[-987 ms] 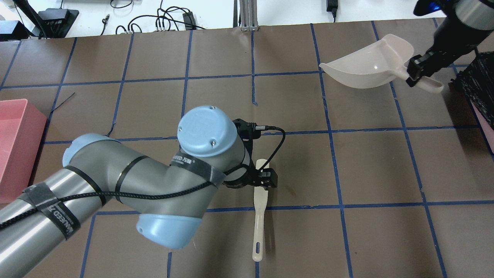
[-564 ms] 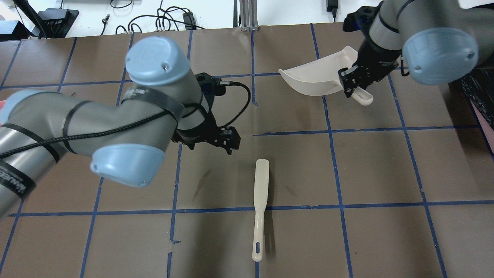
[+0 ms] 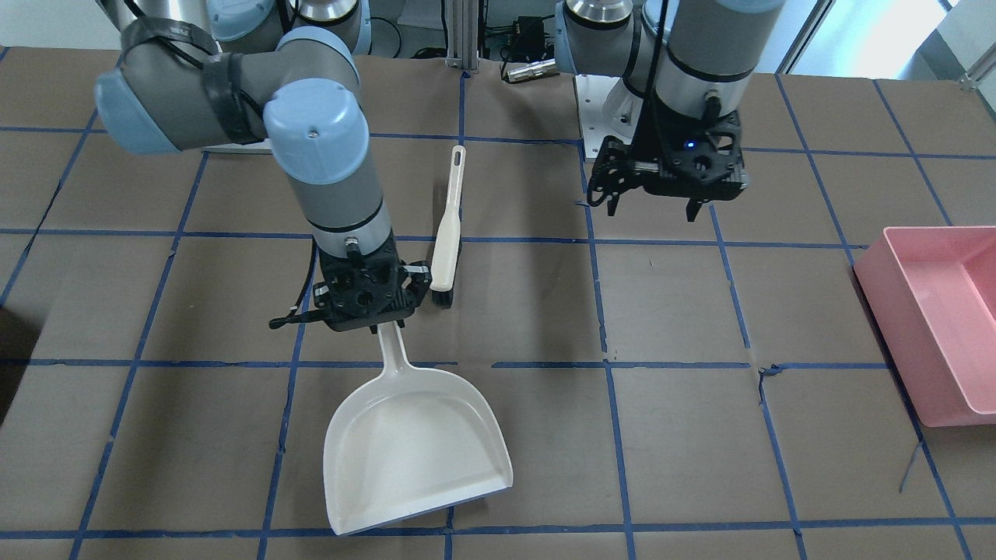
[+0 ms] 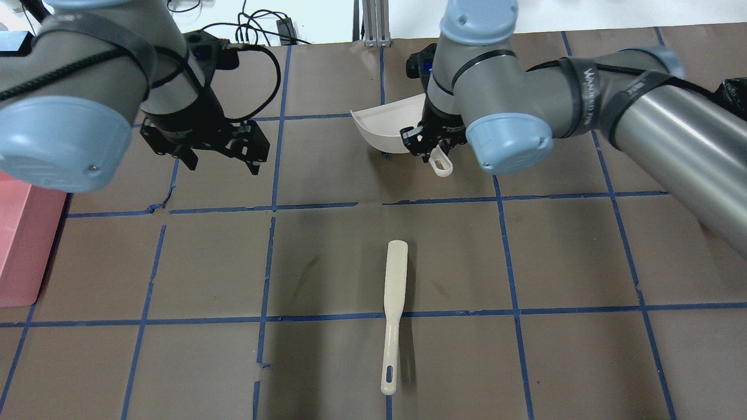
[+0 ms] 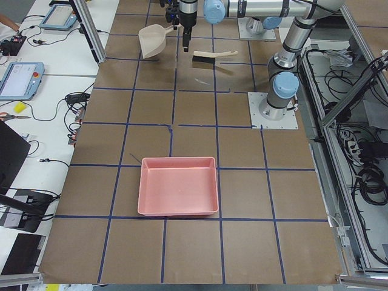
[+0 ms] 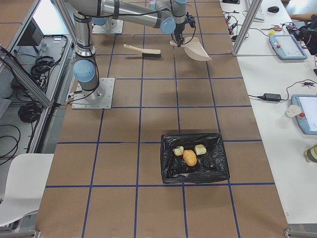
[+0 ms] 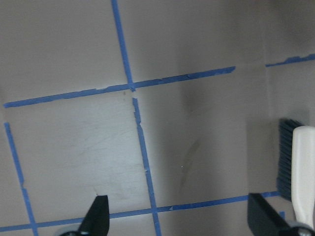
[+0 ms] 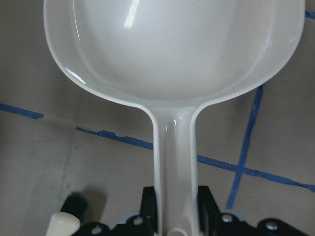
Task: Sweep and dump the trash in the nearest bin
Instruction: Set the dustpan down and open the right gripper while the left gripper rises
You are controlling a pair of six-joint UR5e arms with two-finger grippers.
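The trash lies in the black-lined bin (image 6: 168, 168): an orange-brown lump (image 6: 189, 157) and two pale chunks (image 6: 179, 150), seen only in the exterior right view. My right gripper (image 4: 429, 142) (image 3: 366, 299) is shut on the handle of the empty white dustpan (image 4: 385, 129) (image 3: 412, 459) (image 8: 172, 54), held low over the table's far middle. My left gripper (image 4: 222, 162) (image 3: 652, 208) (image 7: 179, 221) is open and empty, above the table to the far left of the cream brush (image 4: 394, 303) (image 3: 449, 233), which lies flat on the table.
A pink bin (image 4: 23, 245) (image 3: 934, 311) (image 5: 177, 194) sits at the table's left end. The black bin stands at the right end, far from both grippers. Brown table with blue tape grid.
My left gripper has moved from over the brush to the far left, leaving the brush lying still. My right arm has carried the dustpan from the far right toward the middle.
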